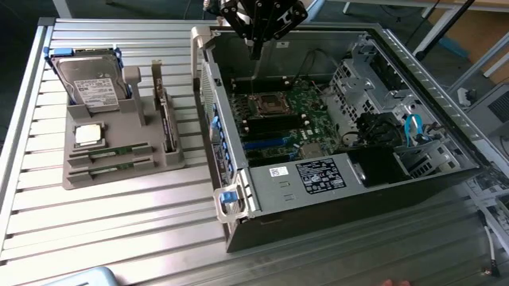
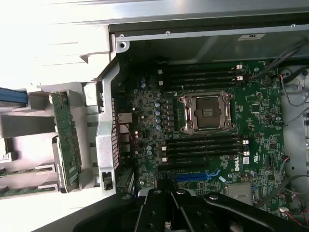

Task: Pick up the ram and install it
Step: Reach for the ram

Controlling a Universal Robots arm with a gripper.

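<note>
**A:** Where does the ram [image 1: 118, 150] sit, measured from the computer case [image 1: 263, 196]?

**B:** Outside it. It is seated in a grey holder [image 1: 119, 182] on the bench [image 1: 95, 226], beside the case's side wall on the exterior view's left. Its twin [image 1: 111, 168] is in the neighbouring slot of that holder.

**A:** And the gripper [image 1: 256, 50]?

**B:** It hangs above the case's open interior, over the end of the board nearest the side wall that faces the holder. The jaws are closed together and I see nothing between them.

**A:** So which way does the ram lie from the jaws?

**B:** Out over the case's side wall, toward the exterior view's left and toward the case's near end. The two are well apart. That wall stands between them, and so does the expansion card [image 1: 164, 122], which sits on the holder's edge closest to the case.

**A:** What about the long axis?

**B:** Each stick points its length at the case's side wall, crosswise to the expansion card, which runs along that wall. In the wrist view the sticks look roughly parallel to the memory slots [image 2: 203, 145] inside the case, beside the processor socket [image 2: 206, 112]. I'd judge stick and slot share about one heading.
</note>
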